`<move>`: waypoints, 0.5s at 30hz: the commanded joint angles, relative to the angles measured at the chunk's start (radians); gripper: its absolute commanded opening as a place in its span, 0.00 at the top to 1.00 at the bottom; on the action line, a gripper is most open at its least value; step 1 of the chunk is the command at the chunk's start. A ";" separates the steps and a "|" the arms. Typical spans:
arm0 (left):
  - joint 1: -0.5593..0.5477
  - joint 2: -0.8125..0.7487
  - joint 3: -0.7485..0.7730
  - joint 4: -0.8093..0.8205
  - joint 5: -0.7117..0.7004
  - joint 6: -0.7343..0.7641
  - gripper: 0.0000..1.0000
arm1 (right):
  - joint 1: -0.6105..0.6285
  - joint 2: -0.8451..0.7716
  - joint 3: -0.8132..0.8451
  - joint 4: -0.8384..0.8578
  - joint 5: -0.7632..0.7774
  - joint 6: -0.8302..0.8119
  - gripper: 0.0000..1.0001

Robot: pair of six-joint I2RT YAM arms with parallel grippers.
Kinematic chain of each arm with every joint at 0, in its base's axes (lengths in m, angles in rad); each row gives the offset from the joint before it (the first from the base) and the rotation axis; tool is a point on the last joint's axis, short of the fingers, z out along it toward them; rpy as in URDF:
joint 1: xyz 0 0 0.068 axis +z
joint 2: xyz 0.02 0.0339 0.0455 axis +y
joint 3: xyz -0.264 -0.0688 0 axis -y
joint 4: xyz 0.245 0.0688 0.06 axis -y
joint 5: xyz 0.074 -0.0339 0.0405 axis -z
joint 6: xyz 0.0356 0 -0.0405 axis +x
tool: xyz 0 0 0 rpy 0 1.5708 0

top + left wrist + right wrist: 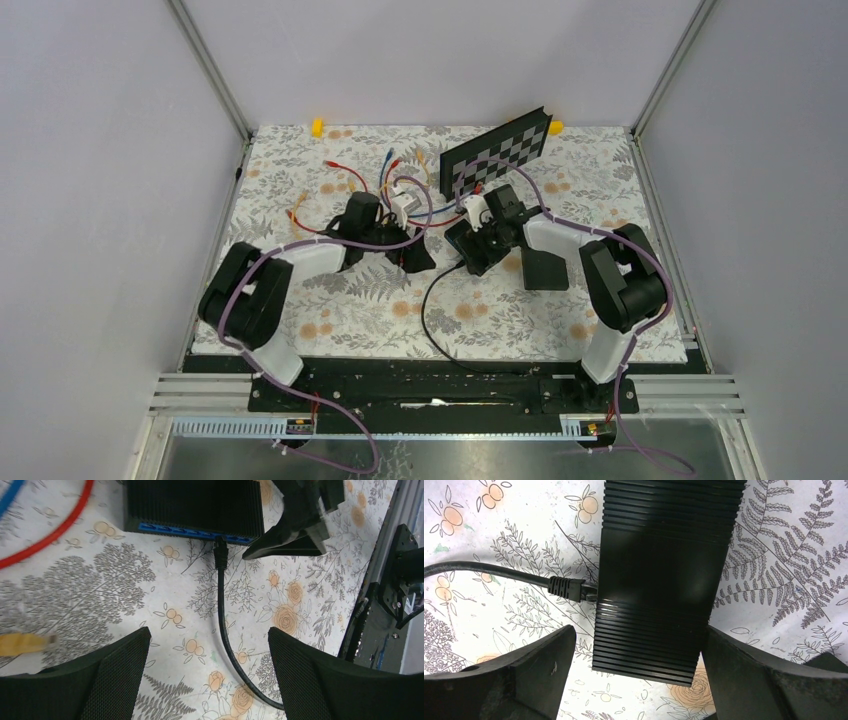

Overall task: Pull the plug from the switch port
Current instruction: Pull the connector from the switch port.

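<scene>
The black ribbed switch (664, 570) lies on the floral mat, with its blue port face (190, 530) toward my left gripper. A black plug (220, 547) sits in a port, and its black cable (222, 630) runs back between my left fingers. The plug (569, 587) also shows on the switch's left side in the right wrist view. My left gripper (210, 645) is open and empty, a short way back from the plug. My right gripper (639, 650) is open and straddles the switch's near end, its right finger (764, 675) close against the switch's corner. From above, both grippers (405, 255) (470, 250) meet mid-table.
A checkerboard panel (497, 152) leans at the back. Several loose coloured cables (400, 180) lie behind the grippers; a red cable (50, 535) and a yellow plug (25, 642) are left of my left gripper. The black cable loops toward the front rail (428, 320).
</scene>
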 commanded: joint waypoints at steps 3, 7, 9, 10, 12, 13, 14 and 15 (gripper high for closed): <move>-0.044 0.133 0.085 0.084 0.075 -0.123 0.12 | -0.039 -0.022 -0.015 -0.039 -0.055 -0.012 0.01; -0.070 0.222 0.121 0.141 0.095 -0.220 0.14 | -0.044 -0.004 -0.012 -0.047 -0.066 -0.017 0.06; -0.081 0.261 0.138 0.164 0.100 -0.262 0.16 | -0.046 0.007 -0.006 -0.050 -0.066 -0.018 0.08; -0.086 0.277 0.144 0.181 0.103 -0.282 0.17 | -0.045 0.010 -0.005 -0.050 -0.068 -0.017 0.10; -0.093 0.307 0.153 0.208 0.097 -0.311 0.19 | -0.045 0.018 -0.005 -0.050 -0.070 -0.016 0.14; -0.095 0.318 0.157 0.225 0.094 -0.328 0.20 | -0.046 0.021 -0.003 -0.051 -0.070 -0.017 0.17; -0.096 0.328 0.155 0.246 0.093 -0.350 0.21 | -0.045 0.024 -0.002 -0.052 -0.070 -0.016 0.21; -0.096 0.338 0.151 0.270 0.093 -0.373 0.21 | -0.045 0.026 0.000 -0.053 -0.071 -0.015 0.24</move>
